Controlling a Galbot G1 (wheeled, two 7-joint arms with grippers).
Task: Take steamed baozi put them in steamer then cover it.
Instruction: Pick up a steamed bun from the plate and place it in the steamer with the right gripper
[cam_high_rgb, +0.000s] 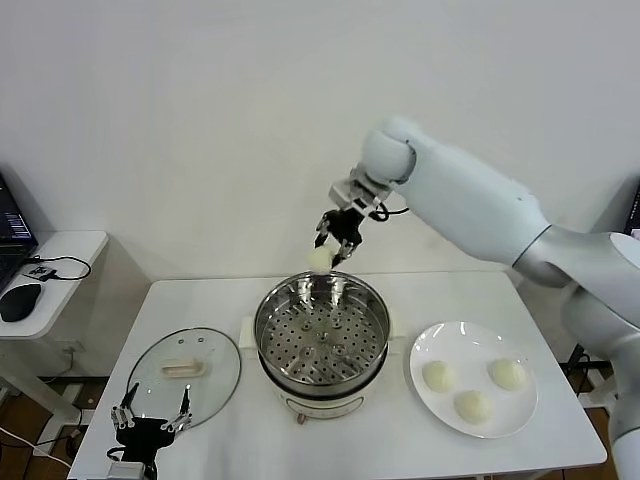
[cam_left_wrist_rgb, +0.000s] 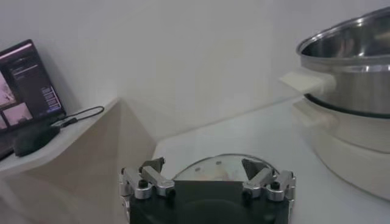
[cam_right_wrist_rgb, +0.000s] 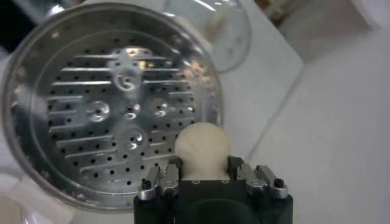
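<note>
My right arm (cam_high_rgb: 470, 205) is glossy white w/ fat rounded shells, grey band near the elbow, thin black cable at the wrist. Right gripper (cam_high_rgb: 338, 240) is black w/ silver linkage fingers (cam_right_wrist_rgb: 161, 182) and dark screws (same build on the left gripper (cam_high_rgb: 150, 425), seen low at the table edge).

A white plate (cam_high_rgb: 520, 345) on the table (cam_high_rgb: 400, 455); mouse (cam_high_rgb: 18, 301) on a side desk (cam_high_rgb: 75, 245).

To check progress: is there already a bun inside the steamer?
No, its tray is bare; three buns lie on the plate, one in the right claw.
</note>
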